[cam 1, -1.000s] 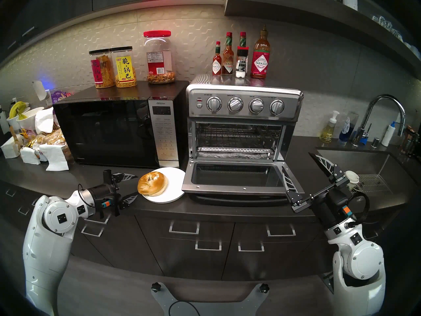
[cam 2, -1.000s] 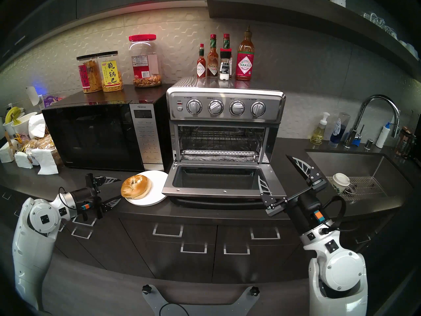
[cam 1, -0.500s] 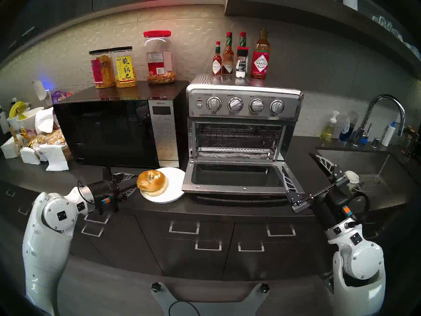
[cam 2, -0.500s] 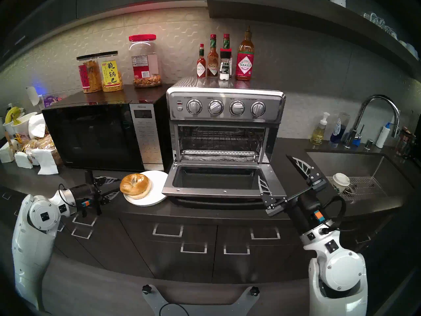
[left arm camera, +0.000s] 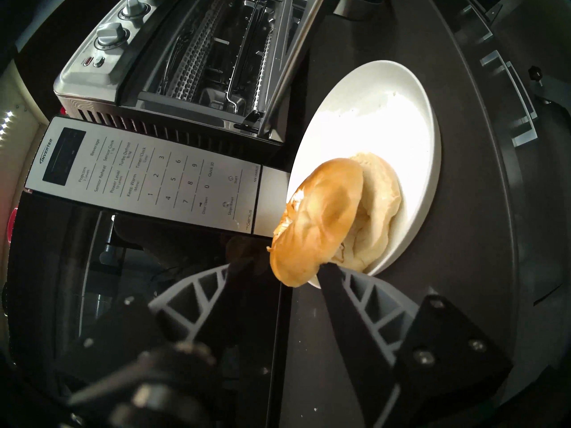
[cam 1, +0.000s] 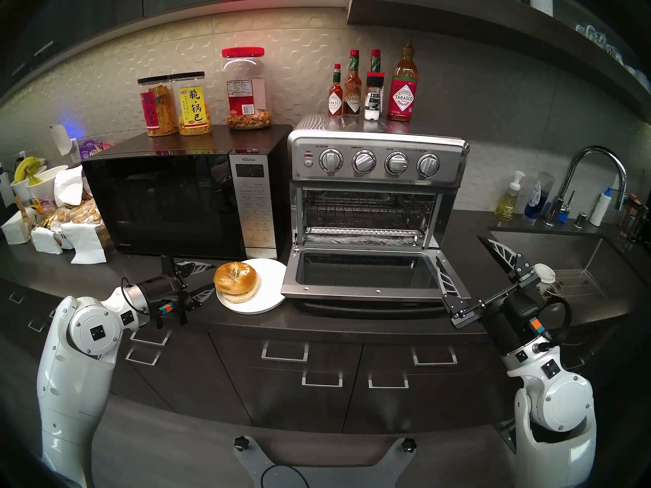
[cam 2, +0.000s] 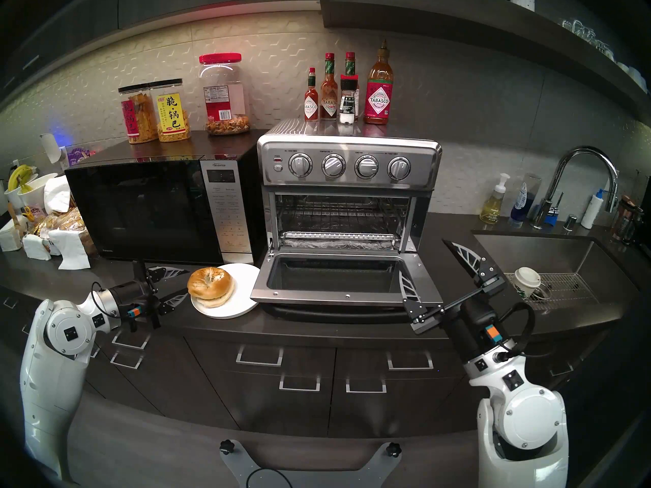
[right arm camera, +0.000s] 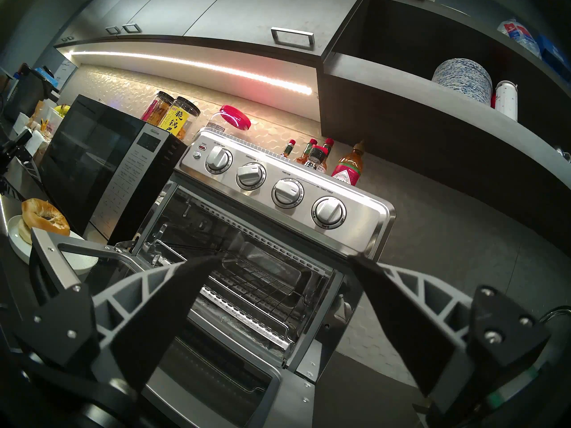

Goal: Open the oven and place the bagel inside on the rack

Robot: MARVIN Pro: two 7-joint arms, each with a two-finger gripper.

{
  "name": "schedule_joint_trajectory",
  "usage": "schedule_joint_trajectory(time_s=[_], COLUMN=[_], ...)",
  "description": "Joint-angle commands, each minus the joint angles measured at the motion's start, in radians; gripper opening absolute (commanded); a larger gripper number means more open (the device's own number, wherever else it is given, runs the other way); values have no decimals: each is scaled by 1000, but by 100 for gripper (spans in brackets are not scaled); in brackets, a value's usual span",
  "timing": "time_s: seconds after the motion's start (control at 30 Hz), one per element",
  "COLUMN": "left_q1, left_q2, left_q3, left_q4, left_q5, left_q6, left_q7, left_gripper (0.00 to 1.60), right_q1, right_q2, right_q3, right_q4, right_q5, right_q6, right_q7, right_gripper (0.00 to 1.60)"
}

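bagel point(cam 1: 236, 281) lies on the white plate point(cam 1: 267, 300) at centre-left of the head view, two ring halves stacked. the glossy top half is tipped and slid off the pale lower one. being round it has no long axis to line up with; what matters is the seam between the halves and the stack's flat lie.

the left gripper point(cam 1: 210, 277) comes at it from the picture's left, nearly level, its fingers apart and clamped on nothing. in the left wrist view one fingertip point(left arm camera: 327, 271) touches the stack at the seam under the raised top half, while the other hangs clear of the crust on its far side. this arm is plainly the nearer one. my guess is that the grasp is not yet made, and closing from here may take the top half alone.

the plate's right rim sits against the left corner of the dropped door point(cam 1: 366, 272) of the oven point(cam 1: 377, 159), and the microwave point(cam 1: 169, 202) stands close behind. the way to the rack point(cam 1: 366, 209) therefore runs up and rightward over the door, above the foil-lined tray point(cam 1: 363, 235). the opening looks wide but low.

the right gripper point(cam 1: 458, 248) hangs spread wide and empty by the door's right edge, over the tabletop point(cam 1: 246, 321).
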Motion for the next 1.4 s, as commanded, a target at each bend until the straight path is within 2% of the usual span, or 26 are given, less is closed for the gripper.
schedule_joint_trajectory(time_s=[0.0, 0.07, 0.3, 0.33, 0.4, 0.43, 0.47, 0.57, 0.6, 0.63, 1.13, 1.37], left_q1=[-19, -20, -20, -21, -23, -25, -26, -29, -30, -31, -23, -22], left_q2=[4, 4, -2, -2, 1, 2, 1, 5, 6, 8, 8, 6], left_q3=[11, 14, 24, 25, 28, 31, 33, 41, 43, 46, 22, 2], left_q4=[-17, -19, -14, -12, -8, -8, -8, -6, -5, -5, -20, -58], left_q5=[6, 7, 16, 16, 11, 9, 11, 11, 11, 16, 18, 2], left_q6=[-22, -25, -41, -45, -50, -49, -50, -53, -55, -57, -59, -57], left_q7=[11, 9, 18, 19, 16, 12, 12, 6, 4, 3, 16, 14], left_gripper=[80, 80, 112, 131, 154, 150, 108, 46, 9, 0, 0, 0], right_q1=[4, 4, 4, 4, 4, 4, 4, 4, 4, 4, 4, 5], right_q2=[2, 2, 2, 2, 2, 2, 2, 2, 2, 2, 2, 2], right_q3=[-1, -1, -1, -1, -1, -1, -1, -1, -1, -1, -1, -1], right_q4=[-22, -22, -22, -22, -22, -22, -22, -22, -22, -22, -22, -22], right_q5=[6, 6, 6, 6, 6, 6, 6, 6, 6, 6, 6, 5], right_q6=[-5, -5, -5, -5, -5, -5, -5, -5, -5, -5, -5, -6], right_q7=[2, 2, 2, 2, 2, 2, 2, 2, 2, 2, 2, 2], right_gripper=[160, 160, 160, 160, 160, 160, 160, 160, 160, 160, 160, 160])
